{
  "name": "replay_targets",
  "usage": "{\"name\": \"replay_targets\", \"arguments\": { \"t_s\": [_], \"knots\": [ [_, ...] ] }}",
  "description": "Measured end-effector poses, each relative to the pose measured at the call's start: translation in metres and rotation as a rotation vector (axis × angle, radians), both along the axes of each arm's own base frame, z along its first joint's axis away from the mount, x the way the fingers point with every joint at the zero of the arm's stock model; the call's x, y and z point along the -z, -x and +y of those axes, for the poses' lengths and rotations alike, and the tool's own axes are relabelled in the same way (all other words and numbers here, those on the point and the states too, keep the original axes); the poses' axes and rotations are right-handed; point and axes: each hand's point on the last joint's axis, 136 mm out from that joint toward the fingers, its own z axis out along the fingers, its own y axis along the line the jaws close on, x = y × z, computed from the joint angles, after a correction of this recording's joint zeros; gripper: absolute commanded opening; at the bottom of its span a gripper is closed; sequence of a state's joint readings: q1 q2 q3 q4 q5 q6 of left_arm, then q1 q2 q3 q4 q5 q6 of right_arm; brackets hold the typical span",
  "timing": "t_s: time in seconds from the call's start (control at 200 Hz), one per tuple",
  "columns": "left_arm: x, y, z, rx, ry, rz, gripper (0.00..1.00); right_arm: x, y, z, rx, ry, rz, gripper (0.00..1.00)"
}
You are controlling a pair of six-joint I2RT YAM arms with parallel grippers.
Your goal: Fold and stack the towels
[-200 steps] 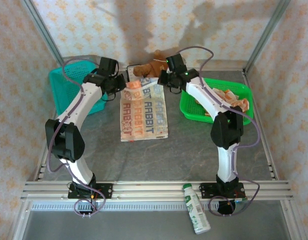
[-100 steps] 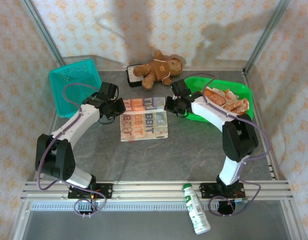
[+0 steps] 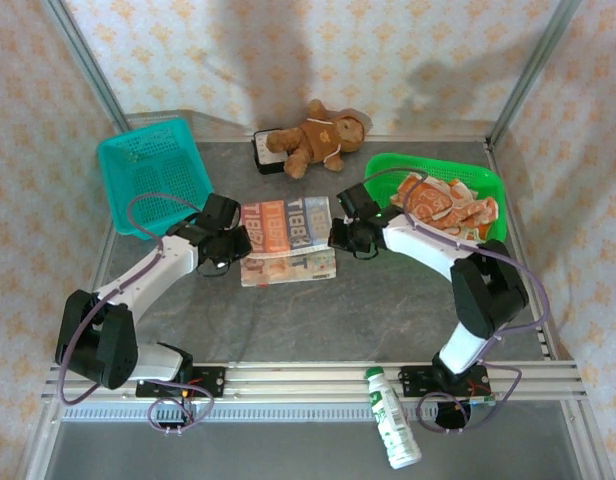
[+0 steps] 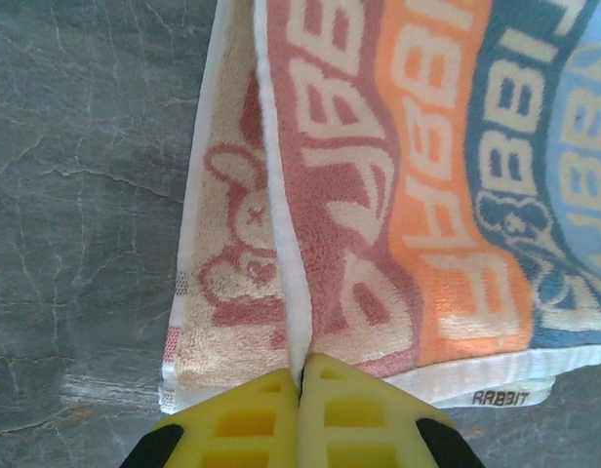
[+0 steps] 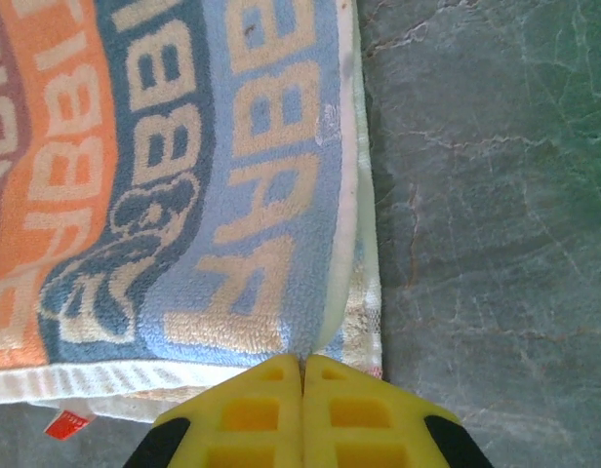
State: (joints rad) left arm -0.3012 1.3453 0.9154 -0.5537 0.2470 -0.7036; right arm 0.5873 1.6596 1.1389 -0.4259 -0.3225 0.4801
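**Figure: half-fold of the striped towel [image 3: 286,240], both far corners pinched.**

The towel lies at the centre of the table [image 3: 388,310], its upper layer doubled toward 6 o'clock. I have the left end effector [image 4: 300,390] at 9 o'clock and the right end effector [image 5: 302,375] at 3 o'clock. Each is closed on the white hem [image 4: 276,195]. To fold well, I judge both corners should travel evenly toward 6 o'clock with the cloth taut between them, and be released only once hem meets hem. The cloth is looped terry, soft and limp, with rust, orange and blue stripes bearing block letters. The table is smooth and stone-grey. The remaining towels [image 3: 448,200] sit crumpled in the green tray [image 3: 380,168] at 2 o'clock.
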Motion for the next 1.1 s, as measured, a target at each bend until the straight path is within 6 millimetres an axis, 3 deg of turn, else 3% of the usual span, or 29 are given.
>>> {"name": "replay_targets", "arguments": {
  "t_s": [0.355,0.465,0.611,0.771,0.916,1.096],
  "knots": [
    [-0.024,0.008,0.004,-0.011,0.01,-0.05,0.0,-0.032,0.015,0.006,-0.011,-0.051,-0.049,0.0],
    [-0.03,0.01,0.006,-0.014,0.01,-0.067,0.0,-0.033,0.017,0.005,-0.014,-0.053,-0.052,0.0],
    [-0.022,0.014,0.006,-0.012,0.005,-0.047,0.0,-0.016,0.03,0.004,-0.026,-0.029,-0.014,0.0],
    [0.006,0.032,0.004,-0.006,-0.008,0.025,0.0,0.011,0.044,0.011,-0.048,0.001,0.039,0.0],
    [0.027,0.045,0.003,-0.003,-0.016,0.071,0.0,0.037,0.056,0.004,-0.042,0.035,0.095,0.0],
    [0.048,0.056,0.003,-0.007,-0.019,0.111,0.0,0.05,0.063,0.003,-0.043,0.038,0.123,0.0]
  ]
}}
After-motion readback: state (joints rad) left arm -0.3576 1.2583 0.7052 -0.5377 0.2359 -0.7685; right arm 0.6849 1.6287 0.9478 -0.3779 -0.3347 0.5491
